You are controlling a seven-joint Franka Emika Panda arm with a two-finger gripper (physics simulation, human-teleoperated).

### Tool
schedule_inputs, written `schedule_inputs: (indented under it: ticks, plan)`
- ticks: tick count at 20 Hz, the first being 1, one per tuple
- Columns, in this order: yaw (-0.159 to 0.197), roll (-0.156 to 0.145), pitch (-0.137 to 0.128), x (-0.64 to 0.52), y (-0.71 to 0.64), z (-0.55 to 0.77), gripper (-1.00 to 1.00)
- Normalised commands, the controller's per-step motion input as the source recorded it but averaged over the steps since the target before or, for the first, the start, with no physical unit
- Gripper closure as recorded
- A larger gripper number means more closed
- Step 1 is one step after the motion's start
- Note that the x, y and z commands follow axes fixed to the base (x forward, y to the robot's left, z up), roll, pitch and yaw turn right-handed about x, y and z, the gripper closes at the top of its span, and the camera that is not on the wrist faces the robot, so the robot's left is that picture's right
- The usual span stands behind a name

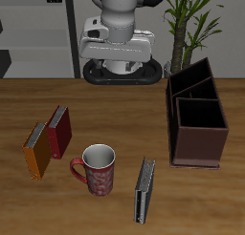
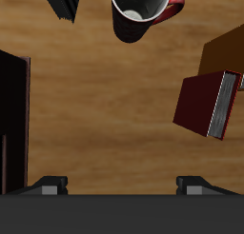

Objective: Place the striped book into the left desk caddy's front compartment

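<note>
The striped book (image 1: 144, 191) stands on its edge near the table's front edge, beside the mug; in the wrist view only its corner (image 2: 65, 2) shows. The left desk caddy (image 1: 196, 119) is dark maroon-brown. Its back compartment (image 1: 189, 82), with the taller slanted walls, is the section farther back, and the lower square section (image 1: 201, 117) is nearer the front edge. One caddy wall (image 2: 11, 124) shows in the wrist view. My gripper (image 2: 124, 185) is open and empty, high over the back of the table, far from the book and the caddy.
A red patterned mug (image 1: 96, 169) stands beside the striped book and also shows in the wrist view (image 2: 141, 14). A red book (image 1: 60, 131) and an orange book (image 1: 36, 150) stand together across the table from the caddy. A potted plant (image 1: 191, 24) is behind the caddy.
</note>
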Motion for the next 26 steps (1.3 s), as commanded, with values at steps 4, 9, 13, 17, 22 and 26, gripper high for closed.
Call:
schedule_inputs:
  ticks: [4,9,13,17,22,26]
  plan:
    - [0.018,0.000,-0.002,0.14,-0.05,-0.07,-1.00]
    - [-0.003,-0.011,0.009,0.02,0.02,-0.07,-1.00]
    - [-0.004,-0.003,-0.018,0.00,0.11,-0.01,-1.00]
    - [-0.026,-0.029,-0.034,0.11,0.20,0.06,-1.00]
    - [-0.014,0.005,-0.023,0.16,0.25,0.08,-1.00]
    - [-0.021,-0.003,-0.026,0.27,0.26,0.14,-1.00]
